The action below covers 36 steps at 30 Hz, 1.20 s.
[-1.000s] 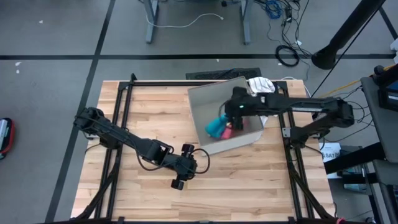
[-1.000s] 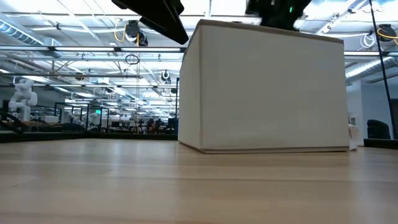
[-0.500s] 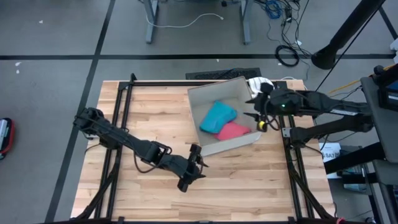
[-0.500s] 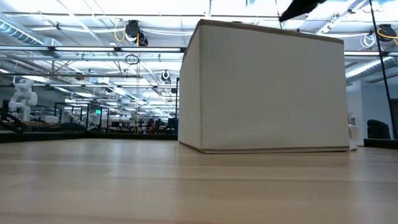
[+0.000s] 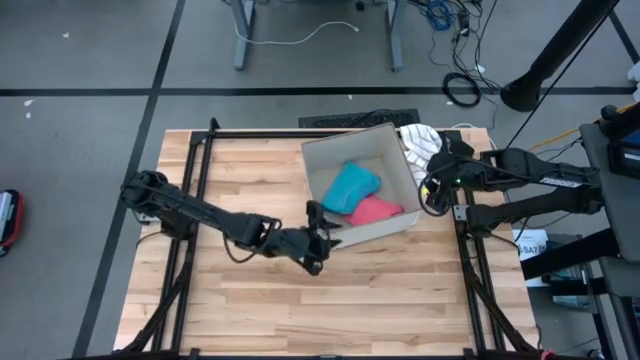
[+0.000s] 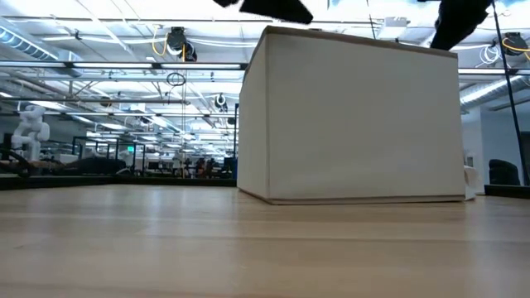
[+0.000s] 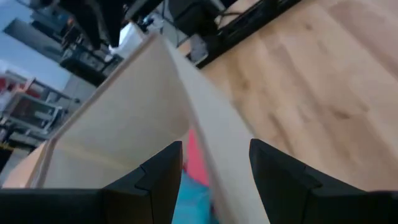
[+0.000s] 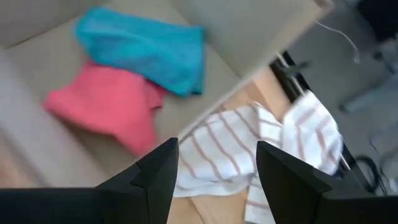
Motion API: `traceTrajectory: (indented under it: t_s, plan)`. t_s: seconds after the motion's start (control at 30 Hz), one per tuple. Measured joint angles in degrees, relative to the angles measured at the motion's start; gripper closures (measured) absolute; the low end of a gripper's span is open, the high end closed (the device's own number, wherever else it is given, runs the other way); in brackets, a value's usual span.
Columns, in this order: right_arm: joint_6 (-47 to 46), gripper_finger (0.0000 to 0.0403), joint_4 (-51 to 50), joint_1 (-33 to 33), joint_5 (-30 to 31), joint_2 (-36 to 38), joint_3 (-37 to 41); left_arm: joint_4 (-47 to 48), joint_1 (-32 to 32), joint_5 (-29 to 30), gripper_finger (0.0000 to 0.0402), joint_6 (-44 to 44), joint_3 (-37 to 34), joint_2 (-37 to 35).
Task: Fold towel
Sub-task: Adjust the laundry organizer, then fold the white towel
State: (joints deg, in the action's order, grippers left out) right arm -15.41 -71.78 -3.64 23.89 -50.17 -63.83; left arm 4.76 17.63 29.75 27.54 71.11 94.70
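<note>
towel (image 5: 420,142) striped, draped just outside box (image 5: 345,154) far corner | right pincer (image 5: 428,192) apart, empty, above it | left pincer (image 5: 318,226) apart, astride box near wall | advice: pinch one edge, lift clear.

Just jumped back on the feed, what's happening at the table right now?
Nothing is being held. The left end effector is open at the near left corner of the box, its fingers straddling the wall in the left wrist view. The right end effector, also open, hovers by the box's right side above the striped towel lying outside. A blue cloth and a pink cloth sit inside the box. No folding has begun.
</note>
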Motion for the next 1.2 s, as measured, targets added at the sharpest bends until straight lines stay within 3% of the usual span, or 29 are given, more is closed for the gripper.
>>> traceTrajectory:
  t_s: [0.3,0.53,0.7,0.9,1.1,1.2]
  plan:
    - [-9.2,0.0202,-2.4,0.0,4.4,0.1,5.5,8.9,-6.3,0.3,0.0207,-6.0,0.0,0.0]
    - [-3.1,0.0202,16.2,0.0,-1.5,-1.5,16.6,11.8,-6.8,0.4,0.0207,-7.7,0.0,0.0]
    - [1.4,0.0202,24.8,0.0,-1.2,-2.2,19.1,15.4,-5.7,7.0,0.0207,-7.2,0.0,0.0]
    - [-1.0,0.0202,16.6,0.0,1.7,-0.9,18.4,14.4,-4.3,10.4,0.0207,-4.5,0.0,0.0]
    - [-2.7,0.0202,16.4,0.0,2.8,1.5,18.4,6.6,-2.4,15.7,0.0207,0.1,0.0,0.0]
    - [-5.7,0.0202,15.7,0.0,4.8,2.0,18.4,3.3,-1.1,14.0,0.0207,1.9,0.0,0.0]
